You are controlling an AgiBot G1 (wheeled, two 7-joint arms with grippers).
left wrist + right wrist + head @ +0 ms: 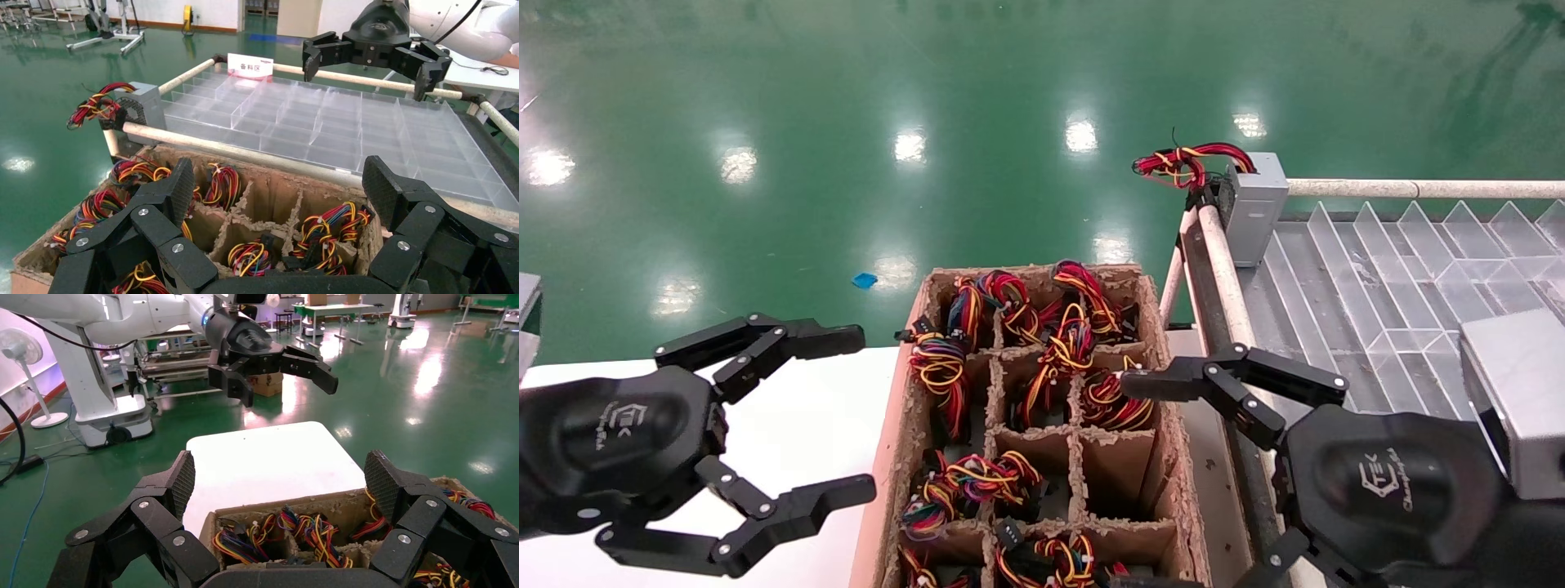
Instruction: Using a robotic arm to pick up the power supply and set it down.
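Observation:
A grey power supply point(1254, 211) with red, yellow and black wires stands upright at the far left corner of the rack; the left wrist view also shows this power supply point(144, 101). More wire bundles fill the cells of a cardboard box point(911, 425) in the middle. My left gripper point(862, 412) hangs open over the white table, left of the box, holding nothing. My right gripper point(1125, 482) is open at the box's right wall, its upper fingertip by a wire bundle. Each wrist view looks past its own open gripper point(281, 190) point(278, 481) into the box.
A clear divided tray point(1377, 278) lies on the pipe-framed rack at right. A larger plain grey block point(1516, 392) by my right wrist is part of my right arm. The white table point(805, 425) is left of the box. Green floor lies beyond.

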